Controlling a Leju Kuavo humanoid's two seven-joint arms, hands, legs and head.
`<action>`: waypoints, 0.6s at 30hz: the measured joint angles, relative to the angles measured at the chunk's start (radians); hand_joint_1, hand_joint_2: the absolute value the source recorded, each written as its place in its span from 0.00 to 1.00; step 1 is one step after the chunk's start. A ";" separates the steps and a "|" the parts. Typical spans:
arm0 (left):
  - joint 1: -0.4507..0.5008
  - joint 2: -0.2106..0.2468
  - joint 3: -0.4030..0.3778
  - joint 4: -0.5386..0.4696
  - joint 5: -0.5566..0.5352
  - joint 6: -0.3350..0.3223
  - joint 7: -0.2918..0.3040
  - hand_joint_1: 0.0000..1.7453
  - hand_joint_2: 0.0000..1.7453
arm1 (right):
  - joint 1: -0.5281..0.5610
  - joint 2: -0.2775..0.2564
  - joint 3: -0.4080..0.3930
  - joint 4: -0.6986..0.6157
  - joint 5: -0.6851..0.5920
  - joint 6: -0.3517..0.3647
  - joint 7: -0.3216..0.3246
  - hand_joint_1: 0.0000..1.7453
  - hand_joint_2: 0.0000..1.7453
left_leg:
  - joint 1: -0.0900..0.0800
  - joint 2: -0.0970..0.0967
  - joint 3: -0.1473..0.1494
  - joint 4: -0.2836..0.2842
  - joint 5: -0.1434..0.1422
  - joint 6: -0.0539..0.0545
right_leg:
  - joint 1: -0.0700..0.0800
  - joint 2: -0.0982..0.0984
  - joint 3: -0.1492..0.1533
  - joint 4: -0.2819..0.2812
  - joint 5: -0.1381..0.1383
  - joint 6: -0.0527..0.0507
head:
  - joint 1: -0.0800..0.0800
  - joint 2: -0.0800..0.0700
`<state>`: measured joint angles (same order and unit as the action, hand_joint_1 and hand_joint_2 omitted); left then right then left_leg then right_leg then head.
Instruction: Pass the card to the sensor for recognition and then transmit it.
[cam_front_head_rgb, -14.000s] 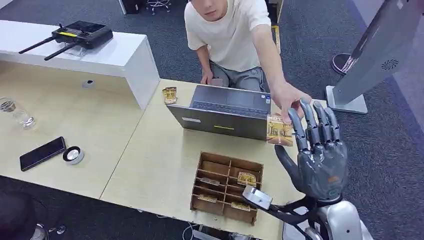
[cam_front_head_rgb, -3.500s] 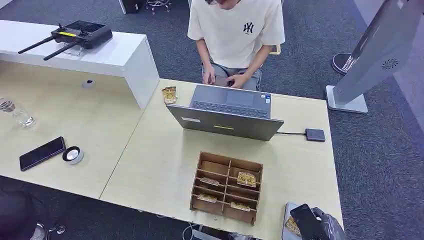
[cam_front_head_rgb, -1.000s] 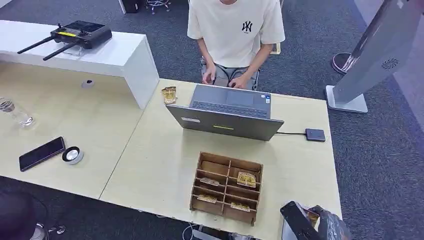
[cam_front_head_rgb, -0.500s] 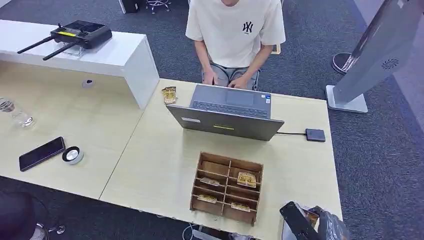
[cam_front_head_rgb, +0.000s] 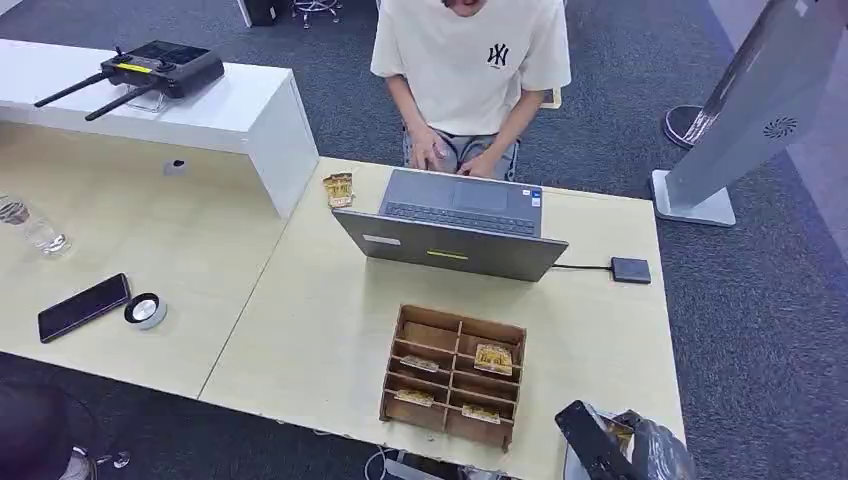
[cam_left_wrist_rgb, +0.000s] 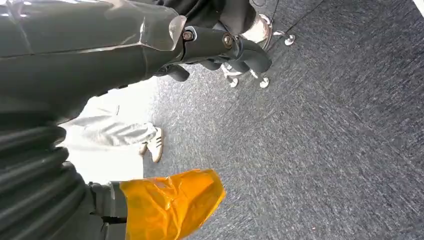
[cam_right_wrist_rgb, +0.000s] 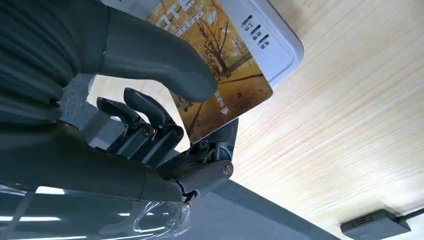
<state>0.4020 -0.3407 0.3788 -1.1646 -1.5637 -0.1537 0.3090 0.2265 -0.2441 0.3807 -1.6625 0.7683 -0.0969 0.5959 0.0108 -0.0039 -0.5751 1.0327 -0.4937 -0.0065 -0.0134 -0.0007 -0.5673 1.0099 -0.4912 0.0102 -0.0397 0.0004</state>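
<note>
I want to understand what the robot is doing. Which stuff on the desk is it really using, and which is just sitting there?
Using:
right hand
card
sensor

Just lying about:
laptop
wooden box
phone
remote
glass

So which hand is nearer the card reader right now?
Right. The right hand holds the card against the card reader at the table's near corner; the left hand hangs over carpet.

An open grey laptop (cam_front_head_rgb: 455, 222) is set at centre; a compartmented wooden tray (cam_front_head_rgb: 453, 373) lies at 6 o'clock, a black smartphone (cam_front_head_rgb: 84, 306) at 9.
</note>
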 joint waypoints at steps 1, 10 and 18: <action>0.000 0.000 0.000 0.000 0.000 0.000 0.000 0.00 1.00 | 0.000 0.002 0.000 0.001 0.002 0.000 0.000 1.00 1.00 | 0.000 0.000 0.000 0.000 0.000 0.000 | 0.000 0.000 0.000 0.000 0.000 0.000 | 0.000 0.000; 0.000 0.000 0.000 -0.001 0.000 -0.002 0.000 0.00 1.00 | -0.002 0.003 0.002 0.003 0.017 0.011 0.008 1.00 1.00 | 0.000 0.000 0.000 0.000 0.000 0.000 | 0.000 0.000 0.000 0.000 0.000 0.000 | 0.000 0.000; 0.000 0.000 0.000 -0.001 0.000 -0.002 0.000 0.00 1.00 | -0.003 0.004 0.002 0.003 0.020 0.018 0.012 1.00 1.00 | 0.000 0.000 0.000 0.000 0.000 0.000 | 0.000 0.000 0.000 0.000 0.000 0.000 | 0.000 0.000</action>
<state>0.4023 -0.3407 0.3784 -1.1658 -1.5637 -0.1553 0.3094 0.2232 -0.2403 0.3826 -1.6598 0.7885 -0.0790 0.6077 0.0108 -0.0039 -0.5751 1.0327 -0.4937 -0.0065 -0.0134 -0.0007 -0.5673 1.0099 -0.4911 0.0102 -0.0397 0.0004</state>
